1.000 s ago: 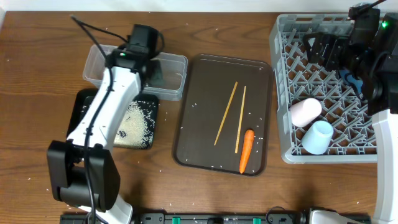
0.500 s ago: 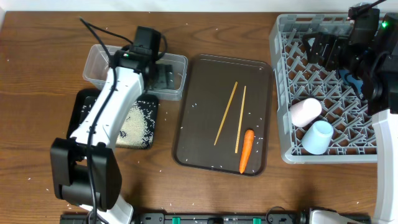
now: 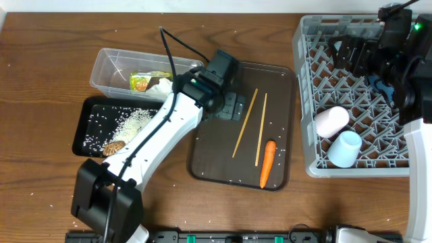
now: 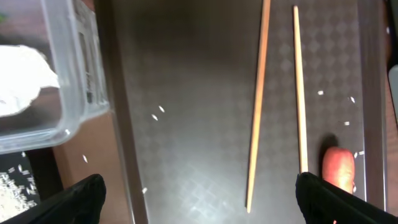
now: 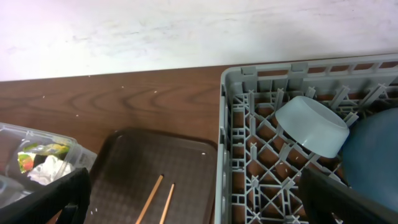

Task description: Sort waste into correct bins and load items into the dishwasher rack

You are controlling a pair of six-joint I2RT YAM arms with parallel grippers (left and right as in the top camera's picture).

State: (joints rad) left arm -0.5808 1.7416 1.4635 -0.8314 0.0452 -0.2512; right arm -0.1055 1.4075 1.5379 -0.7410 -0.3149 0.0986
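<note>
My left gripper [image 3: 232, 107] hangs open over the brown serving tray's left part, nothing between its fingers [image 4: 81, 199]. Just right of it lie two wooden chopsticks [image 3: 247, 122] [image 4: 257, 106] and an orange carrot [image 3: 267, 163] [image 4: 337, 168]. The clear tub [image 3: 108, 67] holds a yellow-green wrapper [image 3: 140, 82] and a white tissue [image 3: 160, 86]. Rice [image 3: 131, 121] and a brown lump [image 3: 113, 146] lie in the black tray [image 3: 91, 108]. My right gripper [image 3: 352, 51] stands open above the grey rack [image 3: 305, 88]. The rack holds a pink cup [image 3: 331, 121], a light-blue cup [image 3: 345, 148], a small bowl [image 5: 313, 126] and a blue dish [image 5: 376, 155].
The brown serving tray [image 3: 216, 152] sits between the bins and the rack. Loose rice grains are scattered over the wooden table [image 3: 40, 81] and the serving tray. The rack's near wall [image 5: 225, 155] rises beside the tray's right edge.
My left arm has swung right from above the clear tub to over the brown tray. The wrapper and tissue in the tub have come into view. The right arm has not moved.
</note>
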